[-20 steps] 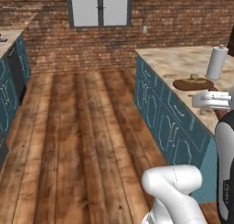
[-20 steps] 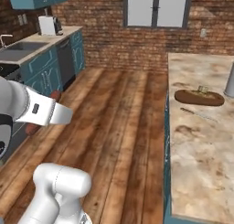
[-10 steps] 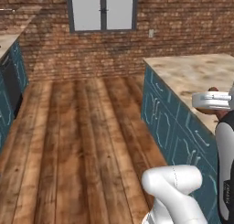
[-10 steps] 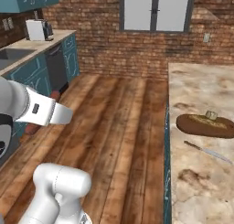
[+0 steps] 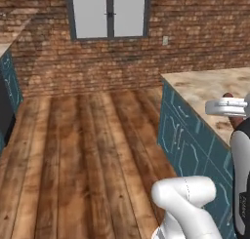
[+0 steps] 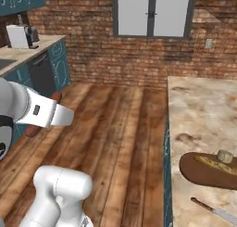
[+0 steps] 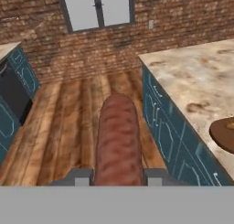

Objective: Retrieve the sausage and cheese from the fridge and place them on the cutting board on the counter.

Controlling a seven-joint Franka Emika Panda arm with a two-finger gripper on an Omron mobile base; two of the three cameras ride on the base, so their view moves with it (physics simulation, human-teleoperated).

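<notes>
The fingers (image 7: pixel 118 177) are closed on the sausage (image 7: pixel 119 141), gripping it around its middle; in the hand view it projects straight out from between them, a red-brown rod with a rounded far tip, held above the wooden floor (image 7: pixel 68 122). In the right base view the sausage (image 6: pixel 33 129) shows partly behind the white arm, out over the floor and well apart from the surface (image 6: pixel 203 110).

The surface, marbled beige and brown over teal cabinet fronts (image 7: pixel 169 136), stands to the right. On it lies the cutting board (image 6: pixel 203 170), dark brown and oval. The cheese (image 6: pixel 225 156) sits on the board near its far edge. A longer tan stick (image 6: pixel 210 163) also lies on the board, just beside the cheese. A knife (image 6: pixel 213 211) lies on the surface, near the board's front edge and apart from it.
</notes>
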